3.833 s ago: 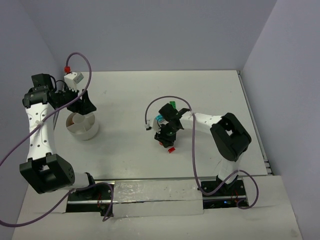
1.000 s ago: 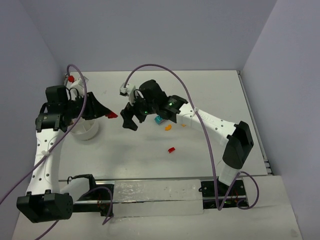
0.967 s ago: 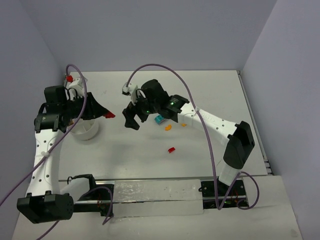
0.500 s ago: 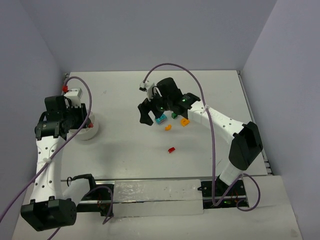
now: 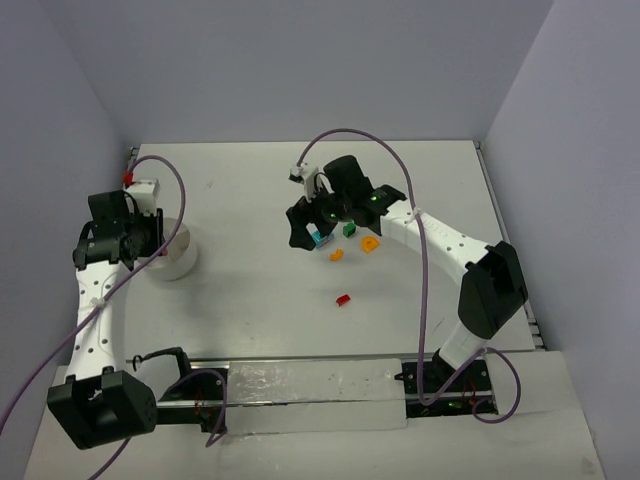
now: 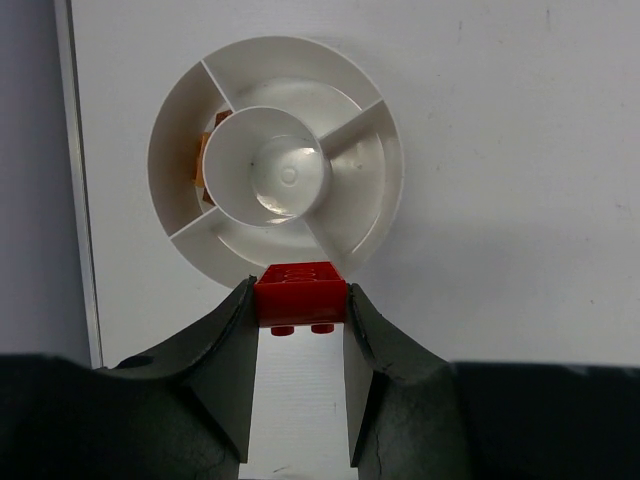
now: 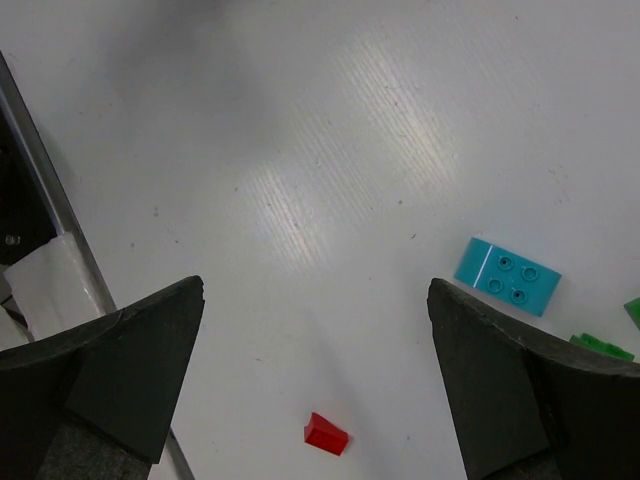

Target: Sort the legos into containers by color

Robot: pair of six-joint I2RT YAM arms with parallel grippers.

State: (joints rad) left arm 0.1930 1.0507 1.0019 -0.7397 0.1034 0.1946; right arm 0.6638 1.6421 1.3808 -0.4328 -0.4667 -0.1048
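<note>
Squeezing a seemingly light, stiff, slick red brick (image 6: 298, 296) by its flat sides, the left end effector (image 6: 298, 300) is hovering at the bowl (image 6: 372, 120) rim; the right end effector (image 7: 312, 292) is gaping empty.

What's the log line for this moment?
left gripper: shut on red brick, at divided bowl rim | right gripper: open, empty, near cyan brick | bowl: orange piece inside
</note>
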